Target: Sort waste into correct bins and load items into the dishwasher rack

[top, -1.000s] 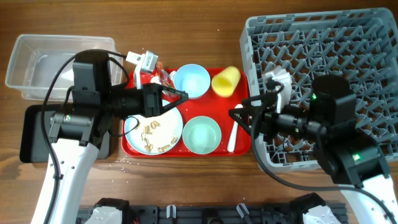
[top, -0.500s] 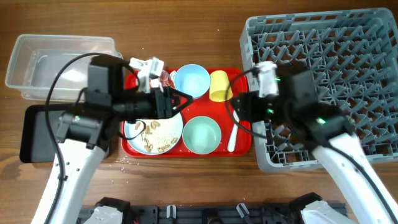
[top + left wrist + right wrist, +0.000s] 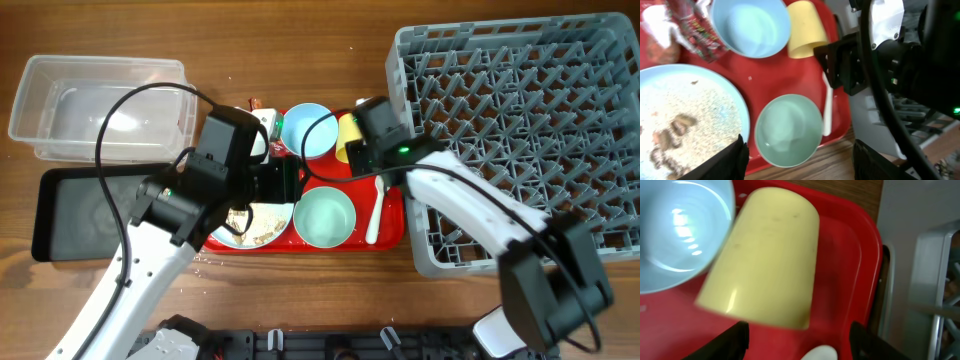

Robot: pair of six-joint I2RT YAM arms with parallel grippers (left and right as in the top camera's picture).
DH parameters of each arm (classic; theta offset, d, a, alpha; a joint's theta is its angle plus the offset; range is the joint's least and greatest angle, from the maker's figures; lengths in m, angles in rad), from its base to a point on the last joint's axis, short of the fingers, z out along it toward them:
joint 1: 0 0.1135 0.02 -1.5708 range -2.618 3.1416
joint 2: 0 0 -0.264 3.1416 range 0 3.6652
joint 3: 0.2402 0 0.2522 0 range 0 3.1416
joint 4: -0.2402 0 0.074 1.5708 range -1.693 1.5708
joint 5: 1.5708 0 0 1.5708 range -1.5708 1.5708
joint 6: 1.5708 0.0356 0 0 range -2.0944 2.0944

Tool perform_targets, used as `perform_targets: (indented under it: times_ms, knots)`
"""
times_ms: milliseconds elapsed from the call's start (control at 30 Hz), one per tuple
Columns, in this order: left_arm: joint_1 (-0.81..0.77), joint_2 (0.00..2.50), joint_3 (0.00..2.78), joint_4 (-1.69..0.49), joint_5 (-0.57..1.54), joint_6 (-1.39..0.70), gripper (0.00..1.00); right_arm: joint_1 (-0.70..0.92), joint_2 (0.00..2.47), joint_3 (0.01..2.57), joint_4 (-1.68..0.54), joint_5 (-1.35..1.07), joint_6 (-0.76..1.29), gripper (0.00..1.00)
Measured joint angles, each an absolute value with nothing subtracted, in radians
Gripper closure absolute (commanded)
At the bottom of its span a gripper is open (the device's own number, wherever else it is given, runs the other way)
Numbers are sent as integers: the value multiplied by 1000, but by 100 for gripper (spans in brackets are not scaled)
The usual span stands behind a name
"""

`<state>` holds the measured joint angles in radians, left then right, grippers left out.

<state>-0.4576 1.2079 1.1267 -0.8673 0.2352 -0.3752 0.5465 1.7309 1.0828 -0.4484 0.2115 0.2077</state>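
My left gripper [image 3: 291, 186] [image 3: 800, 165] hangs open over the red tray with the pale-green bowl [image 3: 325, 217] [image 3: 789, 130] between its fingers, untouched. To its left lies the light-blue plate [image 3: 685, 125] with beige scraps [image 3: 670, 140]. The red-and-white wrapper [image 3: 690, 27] lies beside the light-blue bowl [image 3: 305, 130] [image 3: 750, 25]. My right gripper [image 3: 358, 152] [image 3: 802, 342] is open just short of the yellow cup [image 3: 765, 255] [image 3: 805, 30], which lies on its side. The white spoon [image 3: 374, 215] [image 3: 828, 110] rests near the tray's right edge.
The grey dishwasher rack [image 3: 520, 120] fills the right side, close against the red tray [image 3: 300, 245]. A clear tub [image 3: 100, 105] stands at the back left, with a black tray [image 3: 80, 210] in front of it. My left arm covers most of the plate from above.
My left gripper has opened from nearly shut and moved down, over the pale-green bowl. The right arm has swung left from the rack's edge to the yellow cup.
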Motion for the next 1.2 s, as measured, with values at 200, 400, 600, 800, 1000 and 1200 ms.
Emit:
perform_targets:
  times_ms: [200, 400, 600, 800, 1000, 1200]
  knots:
    - [-457, 1237, 1127, -871, 213, -375, 31, 553, 1781, 1083, -349, 368, 200, 58]
    - [-457, 1255, 1127, -871, 213, -375, 30, 553, 1782, 1083, -284, 382, 196, 53]
    - [-457, 1263, 1127, -873, 213, -375, 30, 553, 1783, 1083, -172, 362, 132, 51]
    - [-457, 1264, 1127, -875, 213, -375, 29, 553, 1783, 1083, -142, 337, 84, 55]
    - [-457, 1264, 1127, -878, 205, -375, 29, 549, 1855, 1083, -39, 329, 57, 54]
    - [-457, 1264, 1127, -884, 198, -375, 27, 548, 1897, 1083, -42, 325, 22, 92]
